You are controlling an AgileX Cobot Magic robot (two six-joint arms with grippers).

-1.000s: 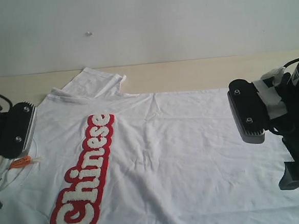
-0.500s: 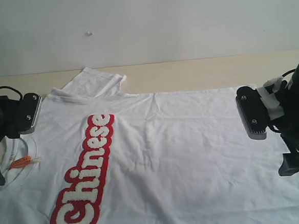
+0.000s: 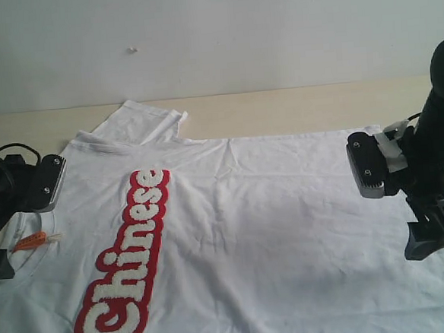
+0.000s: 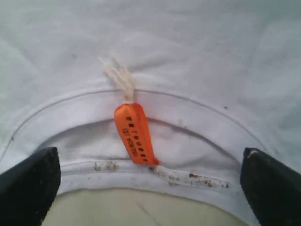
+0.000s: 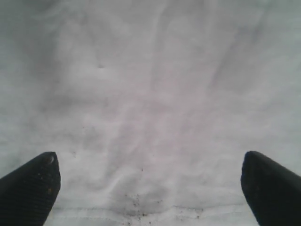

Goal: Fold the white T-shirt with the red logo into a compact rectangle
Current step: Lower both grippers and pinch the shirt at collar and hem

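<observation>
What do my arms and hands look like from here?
Both are black. The right arm is a rounded column with white tape at the wrist; the left arm carries a looping black cable. Each has a flat finned block with two screws. The left hand and right hand end in dark wedge-shaped fingertips.

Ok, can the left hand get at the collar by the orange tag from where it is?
Probably yes. The left hand is open, its fingers either side of the orange tag, and nothing lies over the collar.
</observation>
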